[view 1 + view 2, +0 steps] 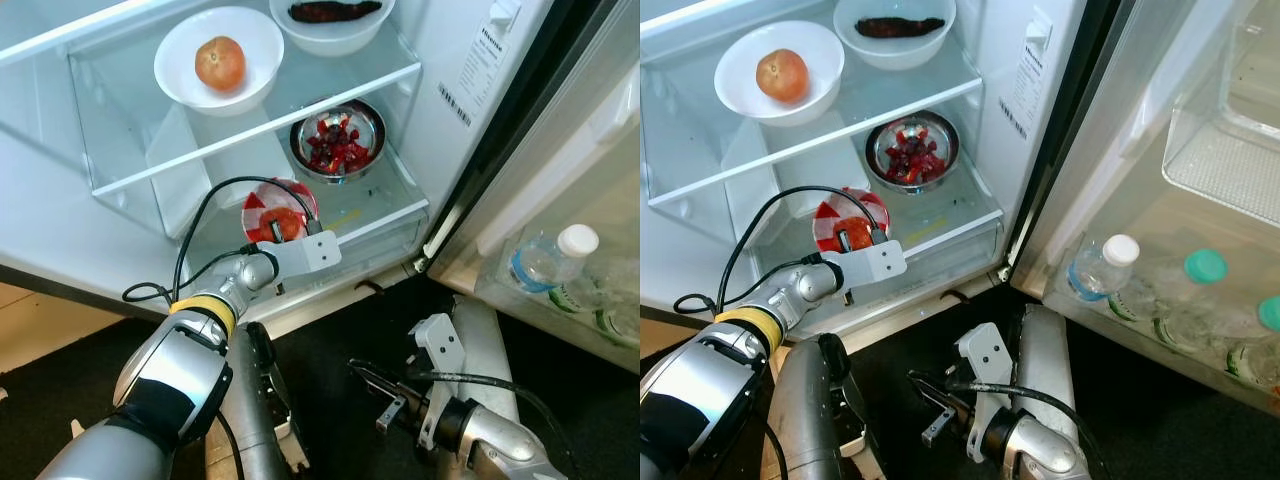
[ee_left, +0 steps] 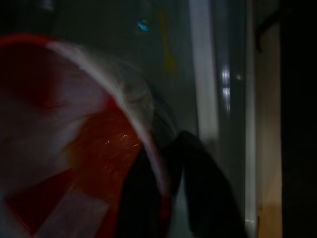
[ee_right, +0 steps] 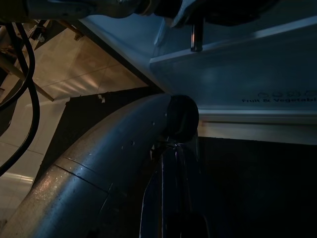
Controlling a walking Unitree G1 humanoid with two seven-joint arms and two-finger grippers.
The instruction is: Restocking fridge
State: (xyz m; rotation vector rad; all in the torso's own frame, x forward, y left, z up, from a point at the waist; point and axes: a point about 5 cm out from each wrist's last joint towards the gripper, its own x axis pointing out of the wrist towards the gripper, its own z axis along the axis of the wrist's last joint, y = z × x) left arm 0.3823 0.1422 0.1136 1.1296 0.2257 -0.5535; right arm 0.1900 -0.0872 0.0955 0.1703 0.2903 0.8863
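The fridge (image 1: 440,60) is standing open. The left hand (image 2: 171,198) is pinching the rim of the red bowl (image 1: 278,212) on the lower shelf (image 1: 395,215); letting go looks next. The right hand (image 1: 385,395) is hanging idle, fingers together.

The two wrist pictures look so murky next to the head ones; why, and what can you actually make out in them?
Left wrist view: dim and blurred, since the left gripper sits deep in the fridge; its black fingers pinch the rim of the red-and-white bowl. Right wrist view: dark, in shade low by the fridge's white drawer front, though sharper. Eye views: bright and clear.
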